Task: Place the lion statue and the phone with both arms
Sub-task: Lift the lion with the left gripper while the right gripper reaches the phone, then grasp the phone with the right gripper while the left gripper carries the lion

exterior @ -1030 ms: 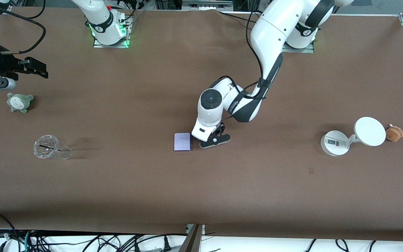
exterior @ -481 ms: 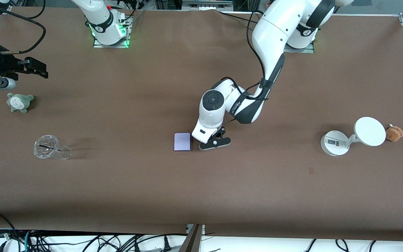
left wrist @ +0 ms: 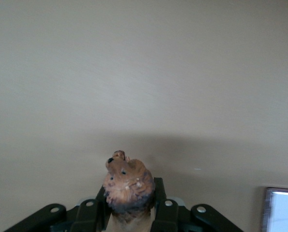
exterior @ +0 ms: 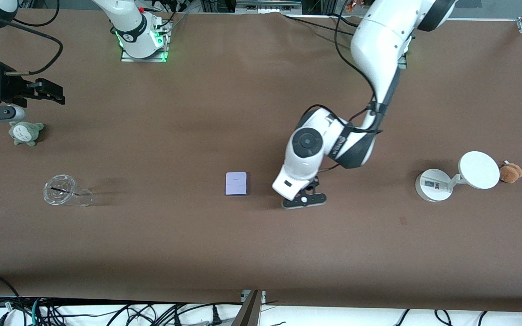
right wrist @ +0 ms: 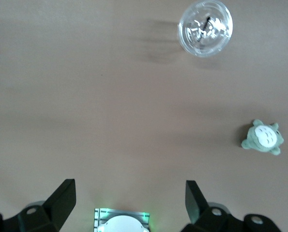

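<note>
Beside the phone (exterior: 236, 183), toward the left arm's end, left gripper (exterior: 303, 201) clamps the lion (left wrist: 128, 186) above the table; right gripper (right wrist: 129, 200) waits open high above the table.

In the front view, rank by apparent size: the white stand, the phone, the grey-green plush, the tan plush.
1. White stand, clearly largest.
2. Grey-green plush and phone look about alike, so unranked.
3. Tan plush, smallest, though partly hidden by the stand's disc.
</note>
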`<state>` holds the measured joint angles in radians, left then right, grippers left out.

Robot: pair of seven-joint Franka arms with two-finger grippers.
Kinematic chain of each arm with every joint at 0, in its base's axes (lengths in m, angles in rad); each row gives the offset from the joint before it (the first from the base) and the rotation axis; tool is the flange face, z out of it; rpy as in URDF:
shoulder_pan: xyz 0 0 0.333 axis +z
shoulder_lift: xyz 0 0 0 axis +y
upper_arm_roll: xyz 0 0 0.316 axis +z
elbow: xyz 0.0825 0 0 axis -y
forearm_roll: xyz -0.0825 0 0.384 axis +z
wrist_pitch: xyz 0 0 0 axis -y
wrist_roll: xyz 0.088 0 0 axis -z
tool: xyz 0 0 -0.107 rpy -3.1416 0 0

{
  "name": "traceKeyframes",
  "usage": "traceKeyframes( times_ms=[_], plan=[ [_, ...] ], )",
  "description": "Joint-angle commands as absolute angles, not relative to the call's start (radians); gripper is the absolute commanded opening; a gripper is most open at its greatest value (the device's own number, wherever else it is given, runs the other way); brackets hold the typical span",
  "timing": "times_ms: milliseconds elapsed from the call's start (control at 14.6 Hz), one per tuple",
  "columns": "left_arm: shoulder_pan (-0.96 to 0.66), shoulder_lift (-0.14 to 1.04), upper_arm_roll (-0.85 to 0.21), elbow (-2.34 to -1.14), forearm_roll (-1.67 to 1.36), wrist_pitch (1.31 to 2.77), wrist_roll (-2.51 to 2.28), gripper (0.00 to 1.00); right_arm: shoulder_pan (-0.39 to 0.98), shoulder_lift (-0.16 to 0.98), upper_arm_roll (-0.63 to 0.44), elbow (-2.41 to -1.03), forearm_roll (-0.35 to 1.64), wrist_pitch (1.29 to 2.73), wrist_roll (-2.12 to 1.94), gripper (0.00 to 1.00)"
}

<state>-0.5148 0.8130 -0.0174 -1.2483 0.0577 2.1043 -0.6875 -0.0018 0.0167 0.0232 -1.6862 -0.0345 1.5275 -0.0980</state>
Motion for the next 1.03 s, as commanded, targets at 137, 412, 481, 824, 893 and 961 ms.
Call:
traceKeyframes(
  times_ms=[137,412,481,824,893,961],
  plan=[
    [-0.411,0.64,-0.035,-1.437,0.083,2.052,-0.517,0.0,0.092,0.127,0.023,-1.661,-0.02,1.646,-0.017,1.0],
    [-0.31,0.601,-0.037,-1.514,0.083,2.063,-0.378,0.0,0.176,0.237,0.023,-1.66,-0.018,1.807,0.134,1.0],
    [-0.273,0.6,-0.04,-1.52,0.075,2.068,-0.344,0.0,0.202,0.268,0.023,-1.658,-0.02,1.837,0.19,1.0],
    [-0.213,0.559,-0.038,-1.757,0.071,2.357,-0.322,0.0,0.336,0.489,0.023,-1.51,-0.025,1.922,0.395,1.0],
    [-0.209,0.549,-0.038,-1.811,0.071,2.418,-0.322,0.0,0.359,0.529,0.023,-1.487,-0.028,1.955,0.434,1.0],
    [-0.2,0.546,-0.038,-1.839,0.071,2.445,-0.322,0.0,0.373,0.557,0.021,-1.482,-0.029,1.997,0.464,1.0]
  ],
)
